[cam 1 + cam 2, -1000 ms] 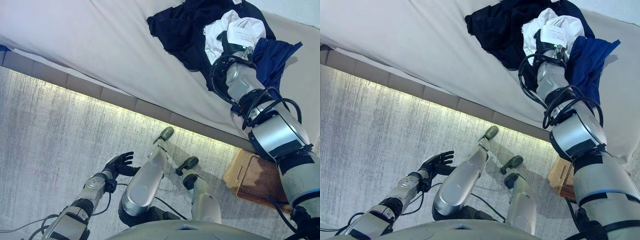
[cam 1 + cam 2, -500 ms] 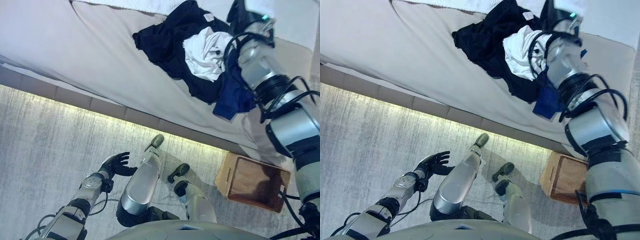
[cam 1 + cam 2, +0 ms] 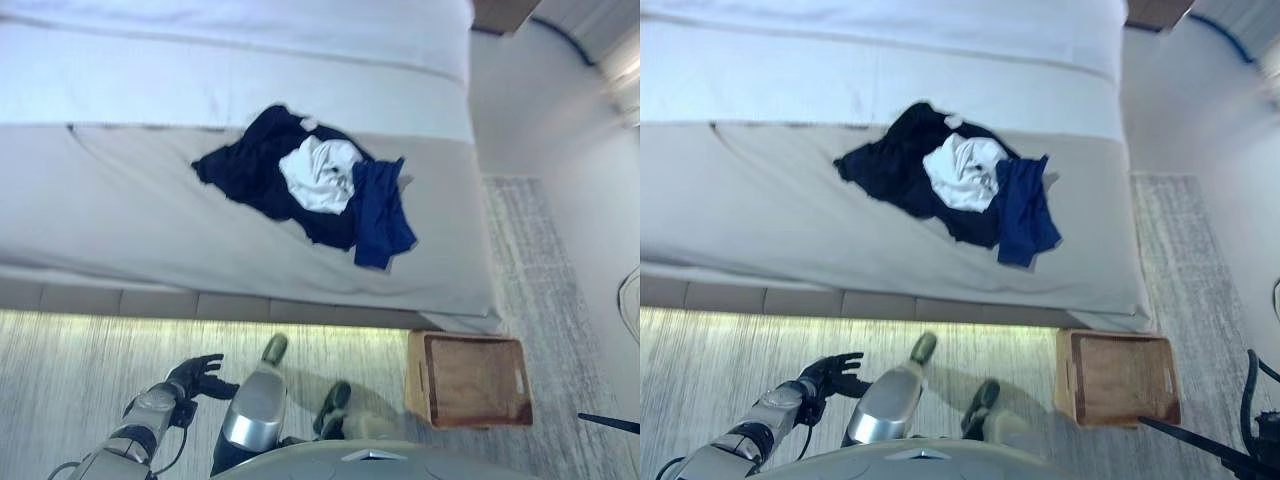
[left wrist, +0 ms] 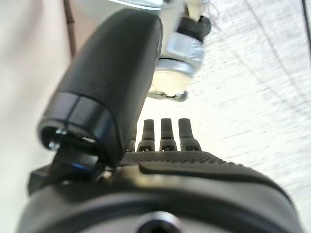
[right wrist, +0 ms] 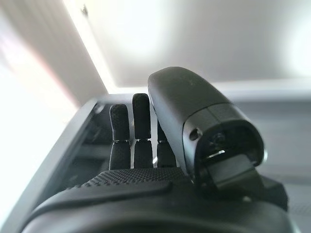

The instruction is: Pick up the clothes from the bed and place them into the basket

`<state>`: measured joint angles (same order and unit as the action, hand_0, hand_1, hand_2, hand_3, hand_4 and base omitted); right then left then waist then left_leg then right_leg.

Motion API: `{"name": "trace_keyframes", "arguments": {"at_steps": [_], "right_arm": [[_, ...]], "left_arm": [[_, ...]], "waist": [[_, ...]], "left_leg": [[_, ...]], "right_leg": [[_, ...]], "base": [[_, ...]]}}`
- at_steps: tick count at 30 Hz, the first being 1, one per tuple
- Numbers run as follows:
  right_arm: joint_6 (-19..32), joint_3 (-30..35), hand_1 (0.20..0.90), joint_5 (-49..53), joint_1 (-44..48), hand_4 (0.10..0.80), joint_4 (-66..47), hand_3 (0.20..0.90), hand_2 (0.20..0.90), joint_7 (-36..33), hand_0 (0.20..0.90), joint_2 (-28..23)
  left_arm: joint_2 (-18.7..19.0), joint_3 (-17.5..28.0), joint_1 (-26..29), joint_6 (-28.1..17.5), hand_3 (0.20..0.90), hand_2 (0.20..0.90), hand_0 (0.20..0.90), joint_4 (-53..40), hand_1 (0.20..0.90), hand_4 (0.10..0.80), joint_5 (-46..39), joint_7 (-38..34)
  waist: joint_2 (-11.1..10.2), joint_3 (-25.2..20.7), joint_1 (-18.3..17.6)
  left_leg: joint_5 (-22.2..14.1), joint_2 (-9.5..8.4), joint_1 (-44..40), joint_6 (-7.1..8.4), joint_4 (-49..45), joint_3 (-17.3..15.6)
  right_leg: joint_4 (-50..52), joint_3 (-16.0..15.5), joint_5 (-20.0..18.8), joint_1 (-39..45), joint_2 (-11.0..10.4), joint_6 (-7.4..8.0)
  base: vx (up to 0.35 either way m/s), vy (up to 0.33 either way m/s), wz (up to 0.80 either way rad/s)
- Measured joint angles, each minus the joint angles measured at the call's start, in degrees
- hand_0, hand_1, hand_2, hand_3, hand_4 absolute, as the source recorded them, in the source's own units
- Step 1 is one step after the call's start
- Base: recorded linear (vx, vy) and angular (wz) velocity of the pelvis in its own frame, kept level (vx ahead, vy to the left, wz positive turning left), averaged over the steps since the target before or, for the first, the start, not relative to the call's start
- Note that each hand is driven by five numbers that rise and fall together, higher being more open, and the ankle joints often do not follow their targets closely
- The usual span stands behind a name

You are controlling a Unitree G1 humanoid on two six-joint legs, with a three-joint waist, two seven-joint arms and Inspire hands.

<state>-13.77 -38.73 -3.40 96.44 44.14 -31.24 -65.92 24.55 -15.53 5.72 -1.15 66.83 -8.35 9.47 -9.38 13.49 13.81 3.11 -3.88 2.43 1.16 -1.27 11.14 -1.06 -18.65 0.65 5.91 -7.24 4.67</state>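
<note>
Dark clothes (image 3: 300, 185) on bed (image 3: 120, 230), far from fingers (image 3: 208, 362).

A: Where are the clothes (image 3: 310, 188)?
B: Heaped on the bed (image 3: 130, 220), well apart from the basket (image 3: 468, 381) on the floor by the bed's corner.
A: The left hand (image 3: 195, 376)?
B: Empty, fingers (image 3: 211, 361) spread, above the floor.

No readable text, labels or nos. anywhere — clothes (image 3: 312, 190), basket (image 3: 468, 380) incl.
</note>
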Motion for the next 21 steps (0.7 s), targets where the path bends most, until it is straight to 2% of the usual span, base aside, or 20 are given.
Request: {"name": "trace_keyframes", "arguments": {"at_steps": [1, 2, 3, 7, 10, 12, 13, 16, 21], "right_arm": [[0.82, 0.28, 0.366, 1.03, -1.78, 0.177, 0.0, 0.277, 0.366, 2.37, 0.366, -0.05], [1.47, 1.37, 0.834, 1.69, -3.71, 0.723, -0.66, 0.823, 0.834, 5.45, 0.834, -0.18], [1.51, 3.93, 0.9, 2.95, -6.77, 0.8, -2.96, 0.9, 0.9, 9.86, 0.9, -0.18], [2.82, 10.38, 0.9, 3.92, -21.72, 0.8, -8.49, 0.9, 0.9, 27.04, 0.9, 2.39], [2.8, 10.77, 0.9, 2.18, -31.57, 0.8, -8.33, 0.9, 0.9, 37.04, 0.9, 6.36], [2.86, 8.75, 0.9, -0.18, -35.51, 0.8, -7.65, 0.9, 0.9, 41.87, 0.9, 9.27], [3.05, 8.16, 0.9, -0.77, -36.6, 0.8, -6.94, 0.9, 0.9, 43.19, 0.9, 10.58], [3.38, 6.22, 0.9, -2.48, -38.22, 0.8, -5.0, 0.9, 0.9, 44.61, 0.9, 13.67], [6.42, 6.4, 0.9, -5.25, -38.02, 0.8, -3.56, 0.9, 0.9, 43.82, 0.9, 16.66]], "left_arm": [[-0.37, -0.01, -1.09, 0.03, 0.9, 0.9, 0.9, 0.1, 0.9, 0.8, 0.79, 0.12], [-0.73, -0.01, -1.5, 0.2, 0.9, 0.9, 0.9, 0.14, 0.9, 0.8, 1.62, 0.47], [-1.16, -0.01, -2.07, 0.62, 0.9, 0.9, 0.9, 0.14, 0.9, 0.8, 1.75, 0.91], [-2.41, -0.46, -3.48, 1.02, 0.9, 0.9, 0.9, -0.01, 0.9, 0.8, 1.76, 1.1], [-3.39, -0.46, -3.3, 1.02, 0.9, 0.9, 0.9, -0.19, 0.9, 0.8, 1.67, 1.03], [-4.15, -0.45, -3.23, 1.07, 0.9, 0.9, 0.9, -0.26, 0.9, 0.8, 1.62, 1.02], [-4.53, -0.49, -3.43, 1.11, 0.9, 0.9, 0.9, -0.25, 0.9, 0.8, 1.53, 0.98], [-5.21, -0.45, -2.98, 1.32, 0.9, 0.9, 0.9, -0.22, 0.9, 0.8, 1.25, 0.91], [-5.0, -0.41, -2.04, 3.63, 0.9, 0.9, 0.9, -0.12, 0.9, 0.8, 1.23, -0.18]], "waist": [[0.17, -2.78, -1.41], [0.3, -4.61, -2.23], [0.53, -5.48, -3.07], [1.47, -8.08, -6.26], [2.4, -8.16, -6.77], [3.29, -8.12, -6.58], [3.71, -8.07, -6.1], [4.39, -7.61, -4.39], [4.46, -4.17, 1.2]], "left_leg": [[-0.01, 0.16, -1.13, 0.01, 0.93, -0.45], [0.0, 0.29, -1.74, 0.01, 1.53, -1.01], [0.01, 0.35, -2.75, 0.03, 1.91, -1.59], [-0.19, 1.11, -4.78, 0.37, 3.62, -3.75], [0.06, 1.95, -4.58, 0.79, 3.77, -4.08], [0.55, 2.27, -4.12, 0.89, 3.83, -3.5], [1.21, 2.36, -3.76, 0.71, 3.88, -3.15], [2.37, 2.6, -2.57, 1.46, 4.07, -0.72], [3.12, 2.75, -1.29, 2.58, 3.8, 2.5]], "right_leg": [[-0.35, 0.41, 0.01, 0.56, 0.06, 0.0], [-0.69, 0.93, 0.03, 0.66, 0.16, 0.01], [-1.16, 1.3, 0.03, 1.55, 0.2, 0.0], [-2.43, 3.54, 0.14, 2.61, 1.04, 0.09], [-3.08, 3.76, -0.09, 2.6, 1.9, -0.21], [-3.76, 3.05, -0.36, 2.66, 2.32, -0.59], [-4.01, 2.63, -0.54, 2.56, 2.58, -0.81], [-4.13, 0.12, -0.65, 2.38, 3.17, -0.98], [-4.05, -3.57, -0.5, 2.48, 3.87, -1.27]], "base": [[-0.046, -0.015, -0.2], [-0.036, -0.01, -0.3], [-0.019, -0.006, -0.36], [0.009, -0.015, -0.32], [0.014, 0.006, -0.09], [0.001, 0.021, 0.14], [-0.02, 0.029, 0.22], [-0.04, 0.03, 0.39], [-0.019, 0.054, 0.39]]}}
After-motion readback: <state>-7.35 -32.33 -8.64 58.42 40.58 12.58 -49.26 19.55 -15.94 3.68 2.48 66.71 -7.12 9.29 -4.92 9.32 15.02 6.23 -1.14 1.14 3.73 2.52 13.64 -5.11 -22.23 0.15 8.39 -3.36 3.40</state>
